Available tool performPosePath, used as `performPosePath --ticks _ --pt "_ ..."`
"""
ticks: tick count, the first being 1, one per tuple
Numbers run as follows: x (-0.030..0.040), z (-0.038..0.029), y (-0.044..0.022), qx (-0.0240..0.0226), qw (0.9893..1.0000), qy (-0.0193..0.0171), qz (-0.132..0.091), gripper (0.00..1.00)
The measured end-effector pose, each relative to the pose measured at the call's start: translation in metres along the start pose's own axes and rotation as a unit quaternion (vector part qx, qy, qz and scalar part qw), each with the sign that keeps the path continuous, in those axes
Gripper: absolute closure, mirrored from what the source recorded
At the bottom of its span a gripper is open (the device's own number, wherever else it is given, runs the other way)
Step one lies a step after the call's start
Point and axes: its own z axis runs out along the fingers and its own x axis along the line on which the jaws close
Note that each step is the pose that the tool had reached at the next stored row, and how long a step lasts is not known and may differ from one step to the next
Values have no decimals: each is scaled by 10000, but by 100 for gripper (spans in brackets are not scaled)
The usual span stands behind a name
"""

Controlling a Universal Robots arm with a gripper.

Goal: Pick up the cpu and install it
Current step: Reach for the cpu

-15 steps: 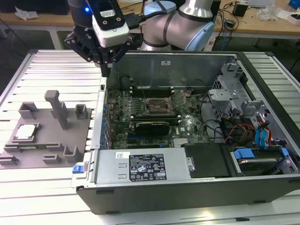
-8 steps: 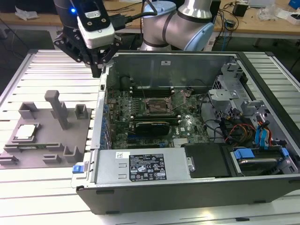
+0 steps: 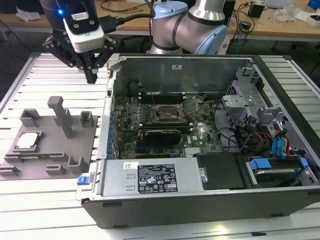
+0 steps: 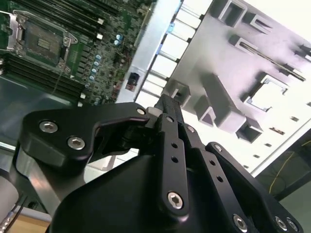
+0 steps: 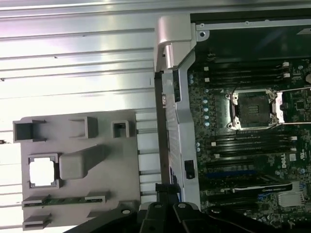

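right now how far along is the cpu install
Nothing is done yet. The cpu lies in its grey tray pocket, untouched. The gripper hangs above the table between tray and computer case, jaws shut on nothing. The socket stands open and empty, so pickup and install remain.

Matte black gripper (image 3: pixel 91 76), angular linkage plates, silver hex-socket screws (image 4: pixel 175 200). Glossy white housing (image 3: pixel 85 31) at wrist, blue LED (image 3: pixel 60 12) lit beside it. Loose black cables (image 3: pixel 131 18) trailing. Rest of arm (image 3: pixel 200 22): silver tubes, pale blue joint caps.
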Motion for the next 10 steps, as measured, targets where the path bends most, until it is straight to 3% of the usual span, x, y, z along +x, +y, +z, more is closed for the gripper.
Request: performPosePath --ticks 10 --pt "268 -2 -20 -1 10000 -9 -1 89"
